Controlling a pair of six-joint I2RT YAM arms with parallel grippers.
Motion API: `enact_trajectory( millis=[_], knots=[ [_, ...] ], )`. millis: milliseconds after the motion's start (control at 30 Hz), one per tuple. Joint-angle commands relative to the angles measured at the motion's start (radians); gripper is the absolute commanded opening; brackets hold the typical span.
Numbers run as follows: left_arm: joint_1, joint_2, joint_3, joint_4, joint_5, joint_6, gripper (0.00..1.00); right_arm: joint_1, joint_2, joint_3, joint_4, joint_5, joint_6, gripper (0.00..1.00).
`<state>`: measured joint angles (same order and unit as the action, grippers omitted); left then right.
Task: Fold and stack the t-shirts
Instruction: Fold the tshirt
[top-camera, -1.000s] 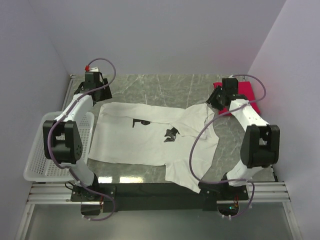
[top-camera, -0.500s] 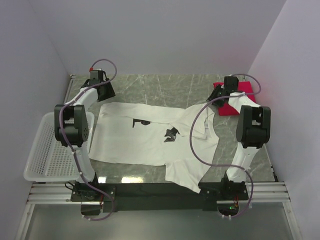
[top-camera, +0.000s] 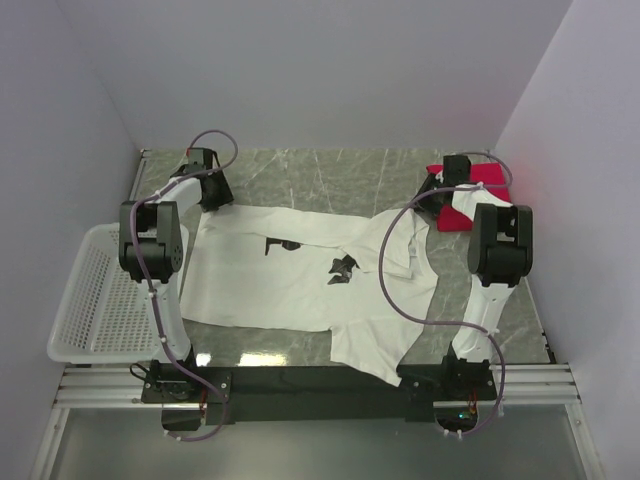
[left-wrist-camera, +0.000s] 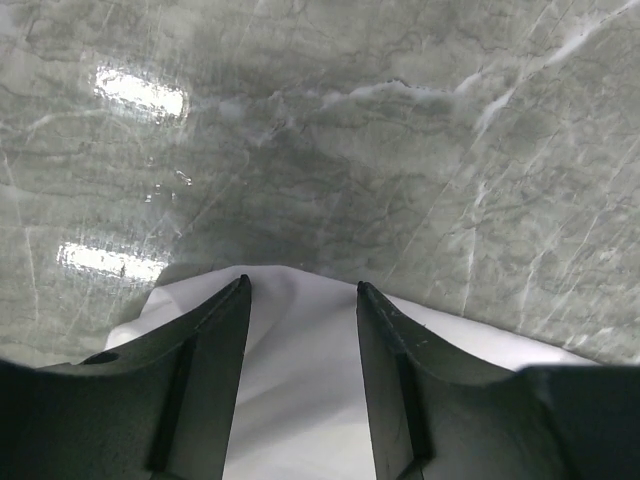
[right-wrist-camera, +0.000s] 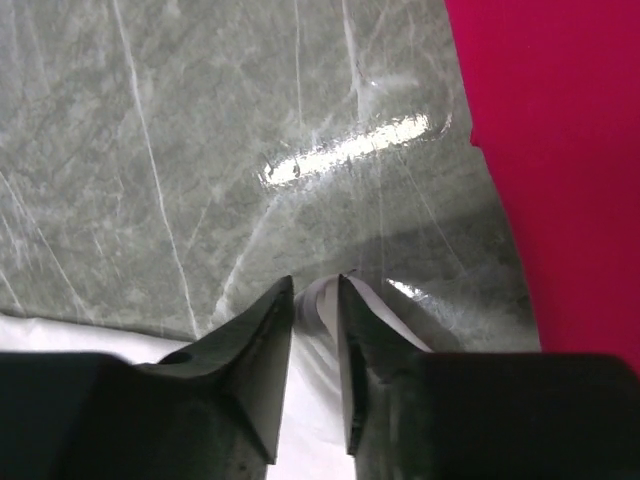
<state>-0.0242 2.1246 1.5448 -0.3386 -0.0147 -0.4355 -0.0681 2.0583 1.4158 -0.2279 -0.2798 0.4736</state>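
**A:** Where does the white t-shirt (top-camera: 300, 270) lie?

**B:** It is spread flat across the middle of the bench (top-camera: 330, 172), with small black print (top-camera: 340, 268) near its centre. One sleeve reaches toward the near edge at about 5 o'clock.

**A:** And the left tool (left-wrist-camera: 300, 288)?

**B:** It is down at the shirt's 10 o'clock corner. In its wrist view the jaws stand clearly apart, one on each side of the rounded tip of that corner. White cloth lies in the gap between them and bare marble lies beyond, toward 12 o'clock. The jaws are open, and I see no pinch on the cloth.

**A:** The right tool (right-wrist-camera: 313, 286)?

**B:** It is at the shirt's 2 o'clock corner, on the far sleeve. Its jaws are drawn nearly together, leaving only a thin slot. A small raised fold of the white sleeve fills that slot and touches both jaws at the tips. It reads as a grip on the cloth edge.

**A:** Where is the red t-shirt (top-camera: 492, 173)?

**B:** It is folded at the bench's 2 o'clock corner, partly hidden under the right arm in the top view. In the right wrist view it fills the 1-to-3 o'clock side, near the jaw tips but not touching them, with a strip of bench between.

**A:** Anything else?

**B:** A white mesh basket (top-camera: 90, 310) sits on the bench at 8 o'clock, apart from both shirts.
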Motion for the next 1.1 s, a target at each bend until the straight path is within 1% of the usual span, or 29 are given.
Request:
enact_trajectory(
  millis=[0,100,133,200,233,400,467,700,733,767,800,867,900,967,1000,1067],
  knots=[
    [-0.005,0.026,0.031,-0.028,0.018,-0.025,0.52,-0.002,0.010,0.046,0.022,-0.024,0.011,0.30],
    [-0.003,0.035,0.028,-0.037,0.018,-0.037,0.51,-0.002,0.017,0.049,0.015,-0.027,0.017,0.21],
    [-0.003,0.034,0.025,-0.037,0.018,-0.040,0.50,-0.002,0.013,0.043,0.013,-0.022,0.016,0.14],
    [0.001,0.032,0.017,-0.042,-0.010,-0.054,0.50,-0.004,-0.001,0.038,0.007,0.023,0.014,0.06],
    [0.004,0.032,0.015,-0.042,-0.011,-0.063,0.49,-0.006,-0.009,0.031,0.004,0.046,0.019,0.00],
    [0.023,0.025,-0.017,-0.034,0.007,-0.077,0.49,-0.052,-0.096,-0.057,0.074,0.162,0.105,0.00],
    [0.023,0.015,-0.028,-0.027,0.007,-0.081,0.48,-0.061,-0.110,-0.066,0.085,0.212,0.132,0.00],
    [0.023,0.000,-0.037,-0.011,0.005,-0.083,0.48,-0.067,-0.072,0.003,0.012,0.249,0.111,0.00],
    [0.023,-0.009,-0.037,-0.007,0.005,-0.080,0.50,-0.067,-0.073,0.000,0.015,0.249,0.111,0.01],
    [0.023,-0.015,-0.040,0.006,0.004,-0.078,0.51,-0.067,-0.076,0.000,0.015,0.237,0.108,0.06],
    [0.023,-0.025,-0.045,0.015,0.007,-0.078,0.56,-0.064,-0.081,0.002,0.010,0.231,0.100,0.16],
    [0.023,-0.067,-0.057,0.044,0.005,-0.077,0.61,-0.055,-0.090,0.008,-0.011,0.229,0.088,0.23],
    [0.023,-0.084,-0.067,0.049,0.001,-0.077,0.66,-0.047,-0.105,0.014,-0.022,0.237,0.079,0.30],
    [0.023,-0.141,-0.081,0.053,-0.019,-0.077,0.73,-0.018,-0.142,0.021,-0.057,0.260,0.051,0.37],
    [0.021,-0.161,-0.086,0.050,-0.027,-0.077,0.74,-0.007,-0.157,0.018,-0.063,0.278,0.043,0.40],
    [0.009,-0.225,-0.110,0.043,-0.051,-0.088,0.75,0.031,-0.194,0.006,-0.082,0.309,0.028,0.43]
  ],
)
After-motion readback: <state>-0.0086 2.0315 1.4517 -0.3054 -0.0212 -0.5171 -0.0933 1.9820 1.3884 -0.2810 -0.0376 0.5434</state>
